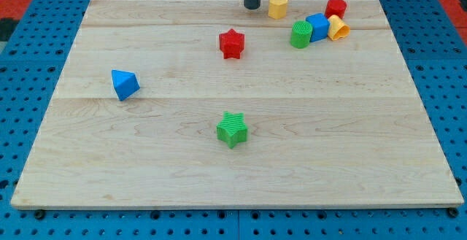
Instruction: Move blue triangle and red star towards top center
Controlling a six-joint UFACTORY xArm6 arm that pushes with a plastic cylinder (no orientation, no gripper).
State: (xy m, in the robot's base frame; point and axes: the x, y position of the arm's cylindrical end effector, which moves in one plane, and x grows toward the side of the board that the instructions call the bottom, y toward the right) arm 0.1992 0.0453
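green star nearest, uninvolved | tip top centre, bare rod, no fingers, touching nothing | red star just below | blue triangle far left: circle behind, push up-right.

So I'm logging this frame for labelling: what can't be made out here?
- My tip: the rod above it is cut off by the view's top edge.
- Yellow block at the view's right: partly hidden behind the blue cube, shape unclear.
- Red block: lower part hidden by the same cluster, shape uncertain.
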